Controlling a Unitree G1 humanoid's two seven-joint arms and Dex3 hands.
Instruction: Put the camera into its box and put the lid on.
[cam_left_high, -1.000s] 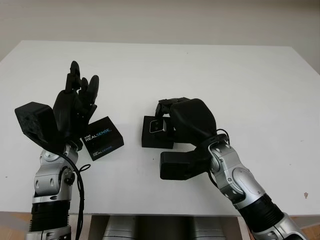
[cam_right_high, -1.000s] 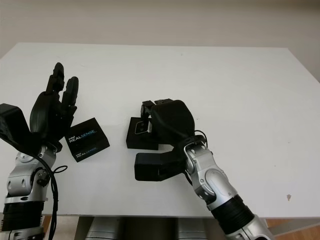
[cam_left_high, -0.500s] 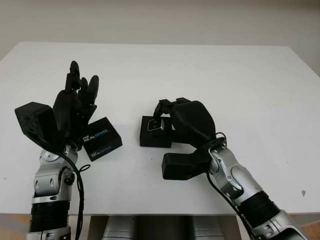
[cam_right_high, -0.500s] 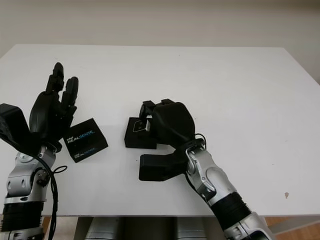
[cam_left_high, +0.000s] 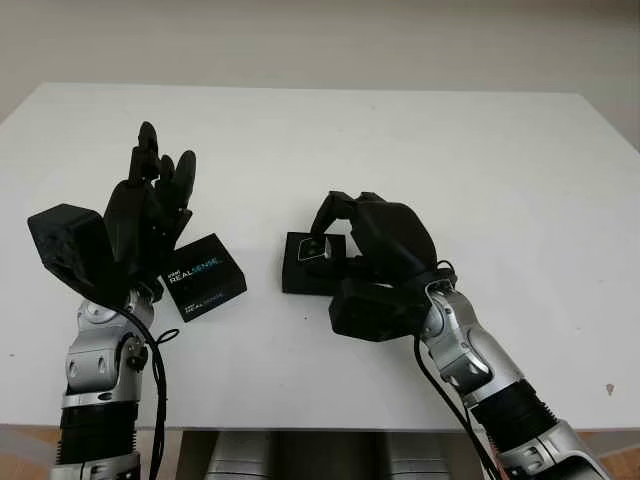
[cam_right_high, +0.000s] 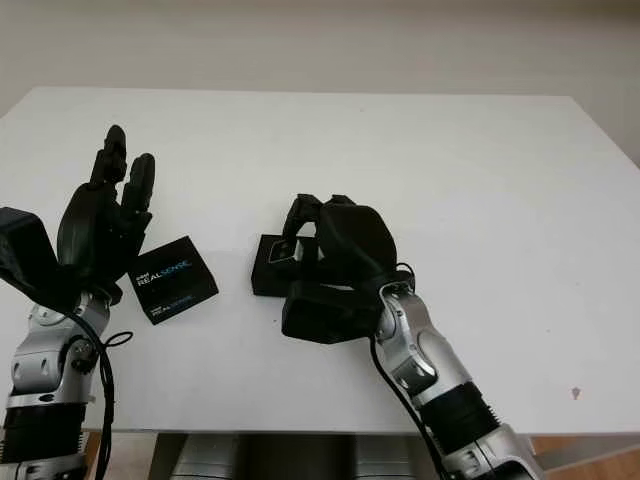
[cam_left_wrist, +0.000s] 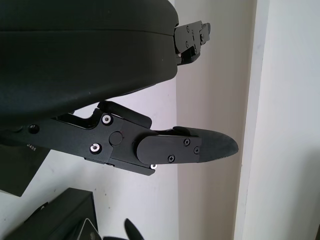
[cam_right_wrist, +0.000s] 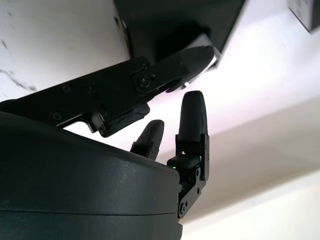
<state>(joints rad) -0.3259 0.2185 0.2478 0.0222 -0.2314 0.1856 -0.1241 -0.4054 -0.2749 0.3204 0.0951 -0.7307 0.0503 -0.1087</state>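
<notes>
Right hand (cam_left_high: 375, 245) has rolled since a sec ago — palm block now sits up nearer the box (cam_left_high: 300, 275), fingers arched higher over it. Left hand hasn't budged.

Going left to right: left hand (cam_left_high: 145, 215) up off the table (cam_left_high: 480, 160) at the near-left, palm raised, fingers pointing up and away, holding nothing, open. Its wrist cam block juts out to the left. Just right of it, partly tucked behind the hand's lower edge, the lid (cam_left_high: 203, 276) lies flat on the table, black w/ REALSENSE lettering, turned at an angle. Lid's left corner hidden by the hand.

Mid-table: the black box, open-topped, lid well apart from it. Camera (cam_left_high: 318, 249) shows as a small silver-grey patch near the box's middle, under the right hand's fingertips. Whether it's fully seated in the box or still pinched, can't tell — the fingers cover most of it. Box's right side is hidden behind the hand.

Right hand: knuckles hunched, fingers curled down toward the camera; forearm runs in from bottom right. Right wrist view shows one finger (cam_right_wrist: 192, 120) reaching at the box edge, contact unclear.
</notes>
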